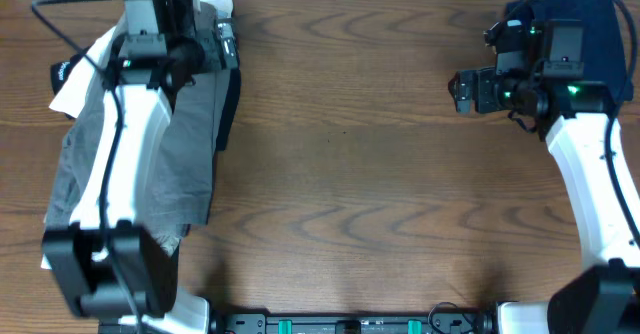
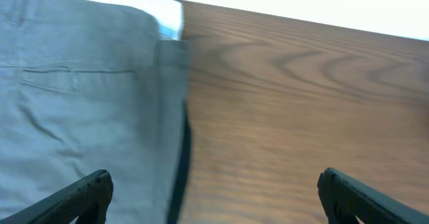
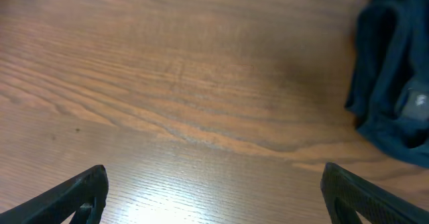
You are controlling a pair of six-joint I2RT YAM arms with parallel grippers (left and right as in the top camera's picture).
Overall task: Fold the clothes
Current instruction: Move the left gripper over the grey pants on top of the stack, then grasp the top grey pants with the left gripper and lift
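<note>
The grey shorts (image 1: 190, 144) lie flat at the table's left on a pile, with a white garment (image 1: 72, 86) under their far-left side and a black garment's edge (image 1: 230, 109) along their right side. My left gripper (image 1: 227, 46) is open and empty above the shorts' far right edge. In the left wrist view, the shorts (image 2: 74, 103) with a pocket seam fill the left half between the open fingers (image 2: 214, 197). My right gripper (image 1: 464, 90) is open and empty over bare wood (image 3: 214, 197). A navy garment (image 1: 590, 19) lies at the far right (image 3: 395, 83). Khaki-tan shorts do not show.
The wooden table (image 1: 380, 194) stretches between the two piles. My left arm (image 1: 125, 164) lies across the grey shorts and hides their middle. The table's far edge meets a white wall (image 2: 301, 9).
</note>
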